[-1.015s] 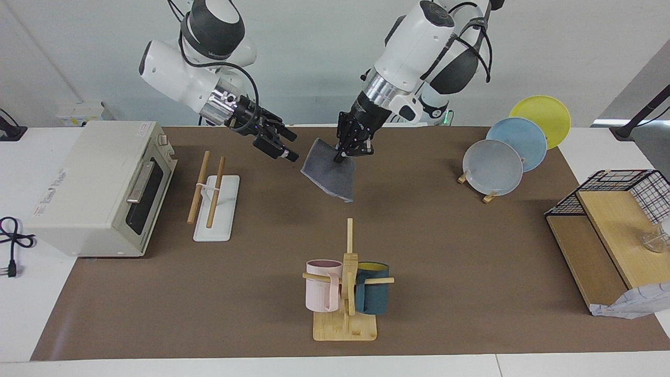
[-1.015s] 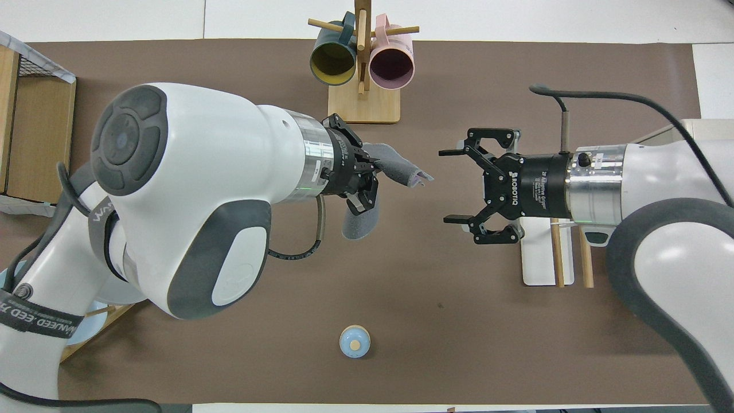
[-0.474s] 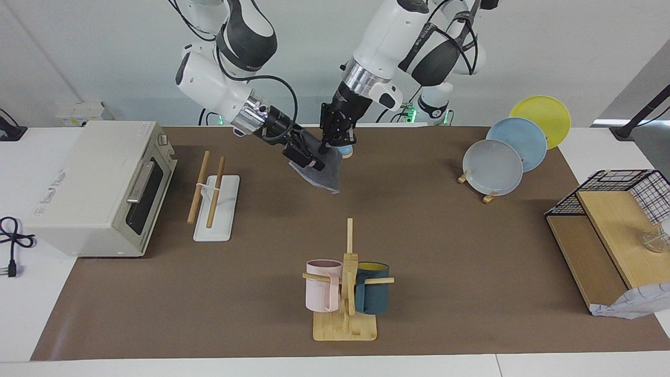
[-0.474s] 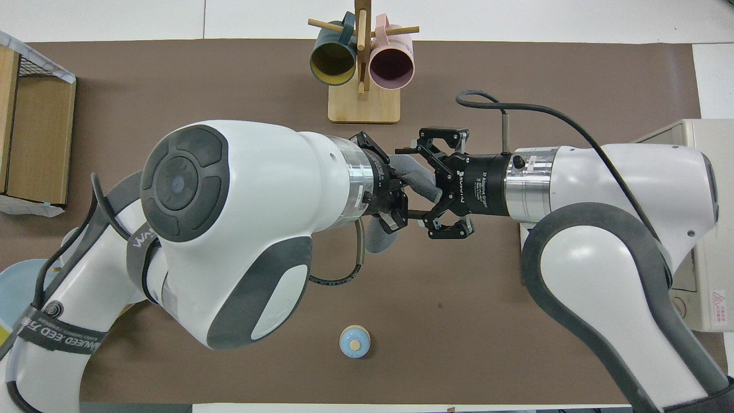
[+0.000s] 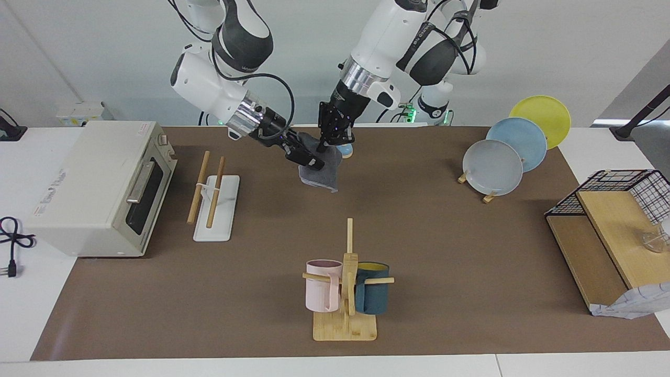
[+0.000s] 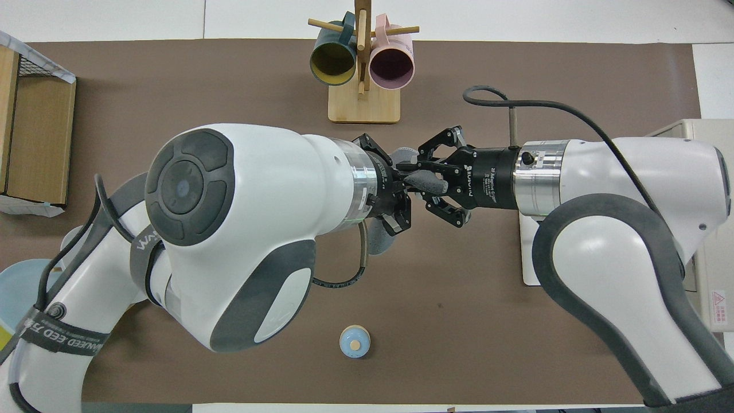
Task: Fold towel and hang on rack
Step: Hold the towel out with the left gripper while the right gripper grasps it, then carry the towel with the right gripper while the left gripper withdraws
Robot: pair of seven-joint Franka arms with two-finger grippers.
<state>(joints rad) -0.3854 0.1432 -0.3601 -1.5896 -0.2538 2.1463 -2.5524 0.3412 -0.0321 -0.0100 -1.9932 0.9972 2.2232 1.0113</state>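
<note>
- Closing in: the right gripper (image 5: 312,162) has swung from over the mat beside the rack (image 5: 222,210) to the towel (image 5: 321,179). Its fingers, wide apart a second ago, are now closing on a bunched edge of the cloth.
- The rack sits untouched near the table's right-arm end, next to the oven (image 5: 99,183), with nothing on its rods.
- The towel hangs grey side out over the middle of the mat (image 5: 429,235), off the table, well apart from the rack. It hangs narrower and more gathered than a second ago.
- The left gripper (image 5: 330,147) is clamped on the towel's top as before. It has carried the towel toward the right arm, and the right gripper is now closing on it.
- Meaning: judged a handover or a two-handed fold. The hang has not started, and the towel has yet to travel to the rack.
- The mug stand (image 5: 345,327), plates (image 5: 493,167) and wire basket (image 5: 623,180) are unchanged.
- Writing, overhead view: "ROBOTIQ" on the right gripper's (image 6: 411,175) body, with the smaller lines under it unreadable.
- The strap on the left arm has white letters, only partly readable ("...EED...").
- The red warning sticker on the oven (image 6: 711,229) is too small to read, and the print on the oven top in the facing view is not legible.
</note>
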